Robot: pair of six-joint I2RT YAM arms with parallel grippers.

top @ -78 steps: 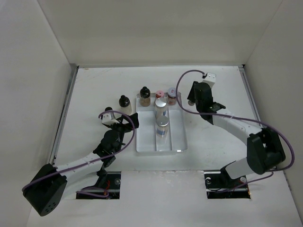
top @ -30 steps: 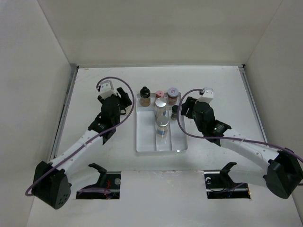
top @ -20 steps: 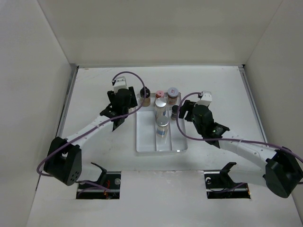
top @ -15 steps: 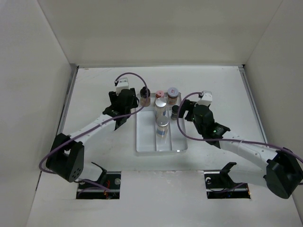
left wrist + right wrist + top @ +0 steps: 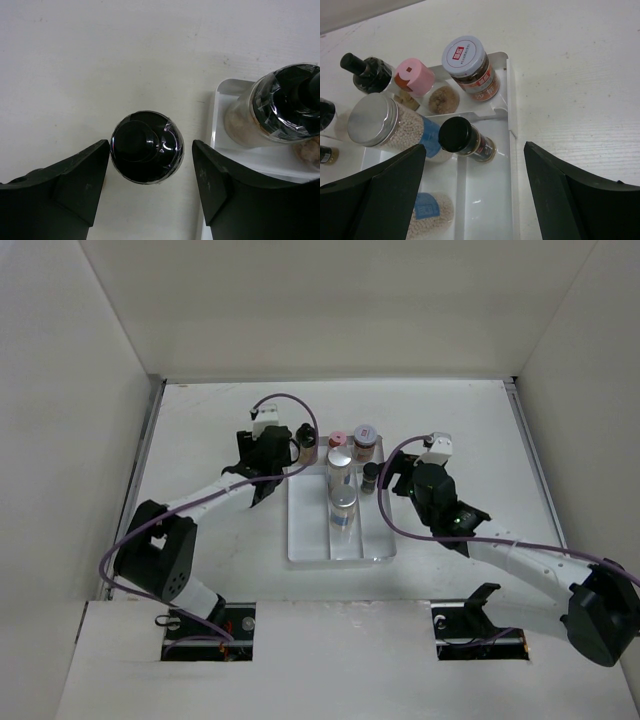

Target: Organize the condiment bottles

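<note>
Nearest me, low in the overhead frame, the white tray point(image 5: 375, 535) lies between the two arms. A pale silver-lidded cylinder point(image 5: 344, 502) stands in its middle lane. Just beyond, in the same lane, stands a second silver-lidded cylinder point(image 5: 341, 460). Right of that one, in the right lane, a small dark bottle point(image 5: 462, 137) with a black cap stands upright. The right gripper point(image 5: 475, 148) is at the tray's right side with its fingers spread wide, one showing on each side of the small dark bottle in its wrist view; I cannot tell whether they are down at its level. Along the tray's far end stand a red-labelled jar point(image 5: 469, 67), a pink-capped bottle point(image 5: 415, 77) and, in the left corner, a tan-filled bottle point(image 5: 280, 110) with a black cap. Left of the tray, on the table point(image 5: 100, 60), another black-capped bottle point(image 5: 146, 146) stands upright. The left gripper point(image 5: 150, 146) straddles it with fingers parted, the left one just beside the cap and the right one clearly apart. From overhead the left wrist hides that bottle.
</note>
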